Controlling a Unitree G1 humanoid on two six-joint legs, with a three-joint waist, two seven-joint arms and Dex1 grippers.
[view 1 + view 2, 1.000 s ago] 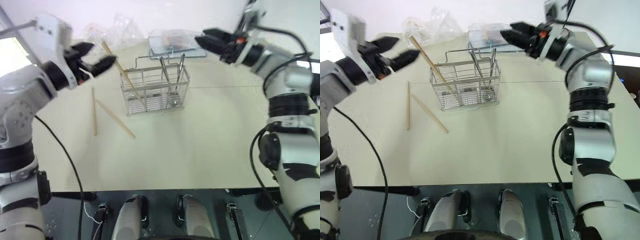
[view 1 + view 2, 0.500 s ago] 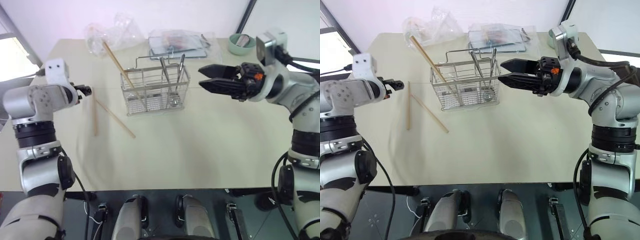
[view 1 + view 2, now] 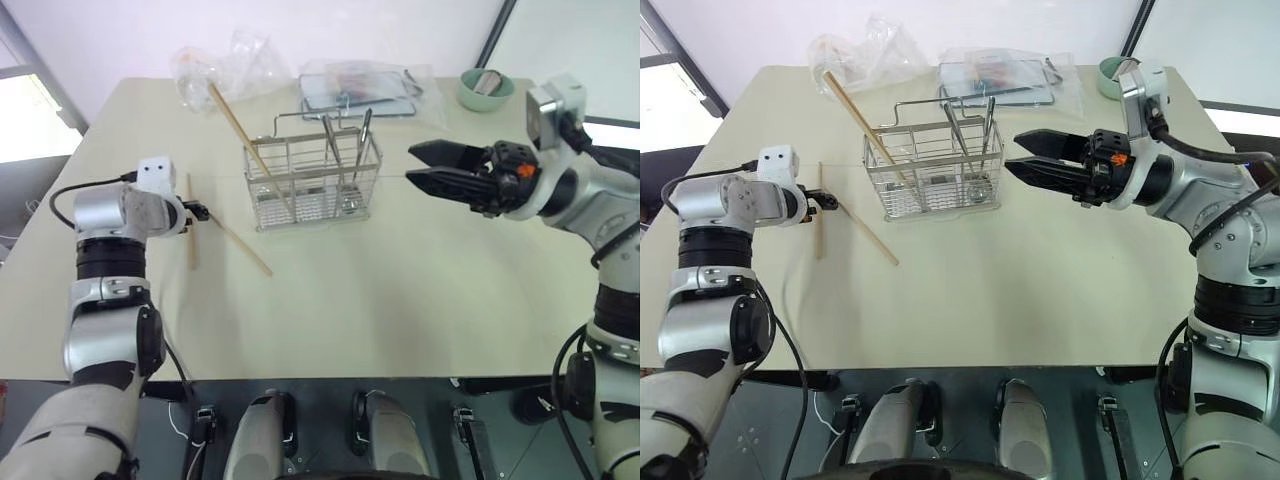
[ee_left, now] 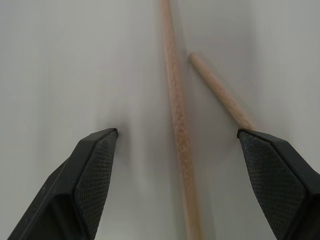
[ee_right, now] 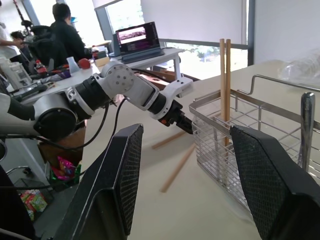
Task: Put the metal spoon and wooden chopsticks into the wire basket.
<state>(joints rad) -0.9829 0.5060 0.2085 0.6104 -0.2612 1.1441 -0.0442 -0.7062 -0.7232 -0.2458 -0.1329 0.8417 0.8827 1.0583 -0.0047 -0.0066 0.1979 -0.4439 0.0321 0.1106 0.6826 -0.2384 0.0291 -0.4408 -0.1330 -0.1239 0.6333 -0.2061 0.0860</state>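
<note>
Vs a second ago: left gripper (image 4: 175,145) has dropped from up beside the wire basket (image 3: 312,183) to low over the table (image 3: 400,300), just left of the basket. It now sits above the two loose wooden chopsticks (image 3: 190,235) lying on the tabletop. Fingers (image 4: 92,165) spread wide, nothing between them but table and one stick running up the gap — no contact that I can see.

Right gripper (image 3: 428,170) has pulled back from over the far side of the basket. It hangs just right of the basket, pointing left at it, jaws apart and empty. In the right wrist view both its pads (image 5: 125,165) frame the basket's end and the left arm beyond.

Task items:
- Chopsticks on table: one lies roughly straight fore-aft, the other (image 3: 236,242) diagonal; near ends well apart, far ends close together in the left wrist view. Same spots as before.
- Another pair of chopsticks (image 3: 240,135) already stands tilted in the basket's left compartment, leaning out toward the far left.
- Metal spoon (image 3: 360,135) upright in the basket's right side among slim metal handles — can't tell which one carries the bowl.

Behind the basket: plastic-wrapped flat tray (image 3: 355,85), crumpled clear bags (image 3: 225,65), green bowl (image 3: 485,88).

Writing: no legible labels or brands anywhere. The laptop screen (image 5: 135,36) in the right wrist view is unreadable.
</note>
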